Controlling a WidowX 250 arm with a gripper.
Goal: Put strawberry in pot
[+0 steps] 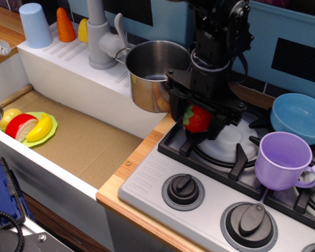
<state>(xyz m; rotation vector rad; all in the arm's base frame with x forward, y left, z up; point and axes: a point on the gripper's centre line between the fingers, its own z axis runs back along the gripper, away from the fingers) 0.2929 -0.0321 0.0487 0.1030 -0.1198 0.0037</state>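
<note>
Strawberry [197, 119] sits between the two black fingers of the end effector [198, 119], which is closed on it just above the near-left stove grate [199, 142], at the corner where the stove meets the wooden counter [134, 168]. Nearer the camera lie the stove knobs [182, 190], with the purple mug [282, 160] to the right and the blue bowl [299, 116] behind it. The grip looks narrow, on a glossy rounded body, so the fruit could slip or twist out on the lift; dropped here, it would likely roll off the grate toward the sunken sink floor [79, 136]. Its green cap shows at the upper left, so the long axis seems to run from there down toward the lower right, tilted rather than upright, though the fingers hide much of it. Just behind and left stands the pot [155, 76], open and close by, its rim higher than the fruit; a sideways move made too low would probably knock the fruit or the fingers against the steel wall. Farther back is the grey faucet [102, 37].
</note>
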